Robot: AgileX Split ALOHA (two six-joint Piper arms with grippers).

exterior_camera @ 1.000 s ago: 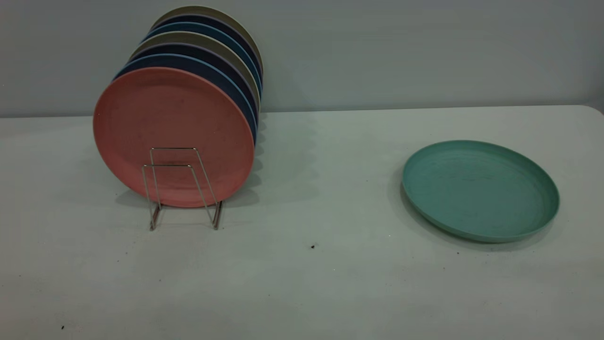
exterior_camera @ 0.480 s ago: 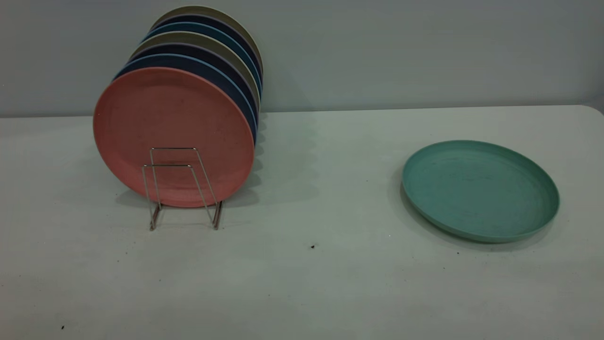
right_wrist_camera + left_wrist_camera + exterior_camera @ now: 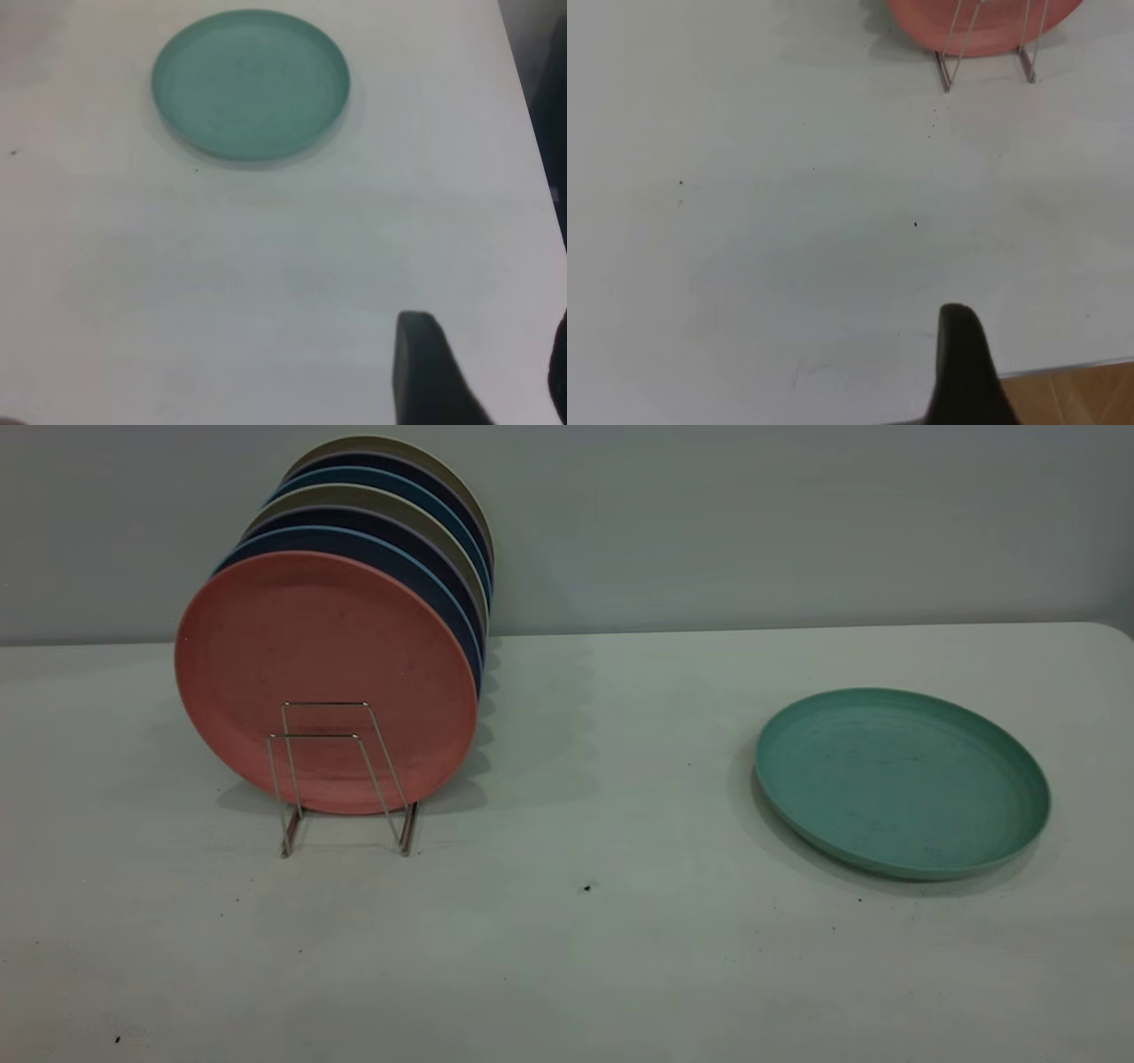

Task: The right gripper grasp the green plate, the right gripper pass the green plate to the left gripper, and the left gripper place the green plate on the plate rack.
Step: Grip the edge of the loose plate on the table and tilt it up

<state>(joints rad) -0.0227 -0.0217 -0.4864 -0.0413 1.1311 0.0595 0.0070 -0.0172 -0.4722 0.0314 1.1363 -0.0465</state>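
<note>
While the green plate lies flat on the table at 3 o'clock, the plate rack stands at 9 o'clock, pink plate foremost. Right gripper: fingers apart. Left gripper: one finger visible, state unclear. No writing legible.

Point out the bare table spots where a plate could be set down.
Free: the wide stretch between the plate rack and the green plate, plus the whole near strip of table. Crowded: the rack, packed behind the pink plate.
</note>
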